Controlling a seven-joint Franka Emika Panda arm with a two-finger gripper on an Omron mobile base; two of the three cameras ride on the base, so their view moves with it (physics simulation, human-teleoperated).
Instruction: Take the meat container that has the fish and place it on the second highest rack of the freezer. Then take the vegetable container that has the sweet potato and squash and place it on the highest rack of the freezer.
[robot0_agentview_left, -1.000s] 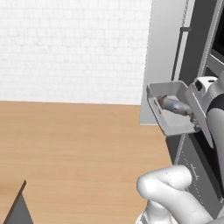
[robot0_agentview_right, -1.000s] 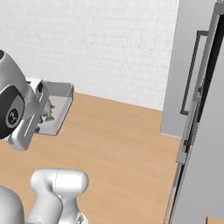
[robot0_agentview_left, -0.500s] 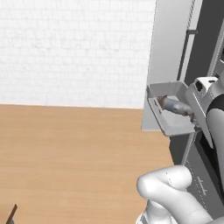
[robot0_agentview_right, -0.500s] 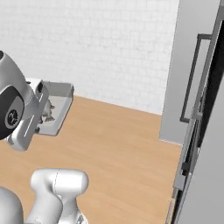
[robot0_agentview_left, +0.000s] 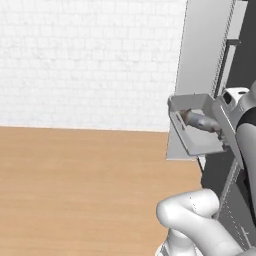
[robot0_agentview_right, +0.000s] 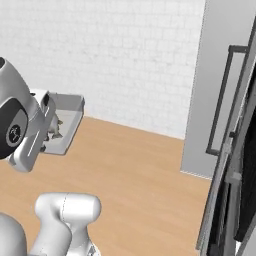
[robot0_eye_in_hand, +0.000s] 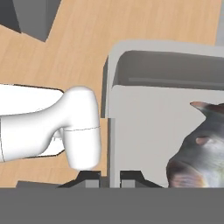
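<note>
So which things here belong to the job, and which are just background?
Part of the job:
- meat container, held up off the floor by its wall
- fish lying inside it
- pincer, shut on the container's wall
- freezer, door with its black bar handle ajar

Just around:
- wooden floor
- white brick wall
</note>
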